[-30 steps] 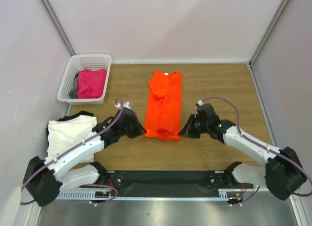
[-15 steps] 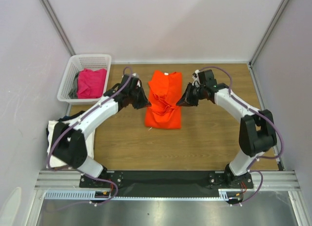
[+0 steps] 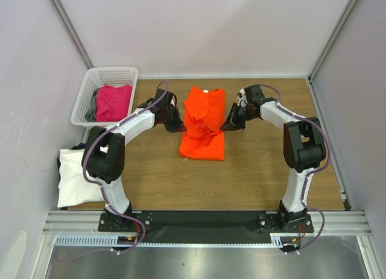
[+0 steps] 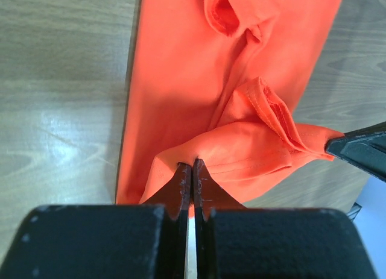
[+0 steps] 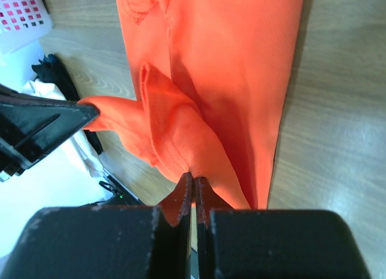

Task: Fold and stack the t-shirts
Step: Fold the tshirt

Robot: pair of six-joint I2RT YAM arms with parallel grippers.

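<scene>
The orange t-shirt (image 3: 203,125) lies as a long folded strip mid-table, its bottom hem lifted and carried back over its middle. My left gripper (image 3: 181,128) is shut on the hem's left corner (image 4: 199,155). My right gripper (image 3: 225,127) is shut on the hem's right corner (image 5: 193,164). The hem hangs between them above the cloth. A white t-shirt (image 3: 75,173) lies on a dark one (image 3: 79,147) at the left edge. A magenta-pink t-shirt (image 3: 113,102) and a grey one (image 3: 91,110) sit in the basket.
The white lattice basket (image 3: 88,86) stands at the back left. Grey walls enclose the wooden table (image 3: 265,164) on three sides. Both arms stretch far out from their bases at the near edge.
Both grippers have carried the orange shirt's bottom hem from the near end back toward the collar, so the strip is now folded shorter. Over the last half second they moved only slightly.
</scene>
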